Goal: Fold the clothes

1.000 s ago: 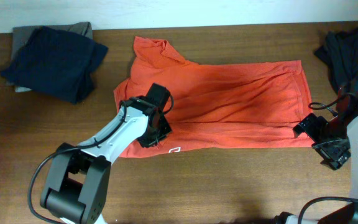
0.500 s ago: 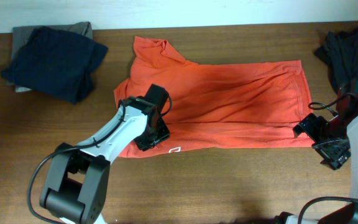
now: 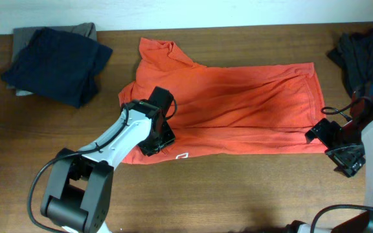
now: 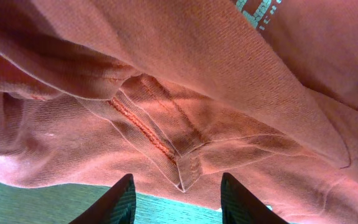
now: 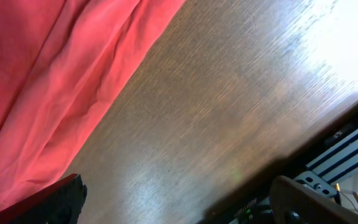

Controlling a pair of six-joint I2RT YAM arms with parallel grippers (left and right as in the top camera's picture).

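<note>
The clothes, a red-orange T-shirt [image 3: 238, 103], lie spread across the table with a folded lower edge and a small white logo [image 3: 181, 155]. My left gripper [image 3: 158, 134] rests on the shirt's left part. In the left wrist view it [image 4: 179, 208] stands open with nothing between its fingers; a sleeve hem corner [image 4: 183, 177] lies just ahead, and white lettering [image 4: 257, 12] shows at the top. My right gripper [image 3: 334, 147] sits at the shirt's lower right corner. In its wrist view it [image 5: 185, 205] is open wide over bare wood beside the shirt's edge [image 5: 55, 93].
A pile of dark navy folded clothes [image 3: 57, 61] lies at the back left. Another dark garment [image 3: 361, 55] is heaped at the back right. The wooden table [image 3: 238, 194] shows bare along its front edge.
My left gripper has opened, letting go of the shirt fabric, and has shifted slightly left. The right arm has not moved.
</note>
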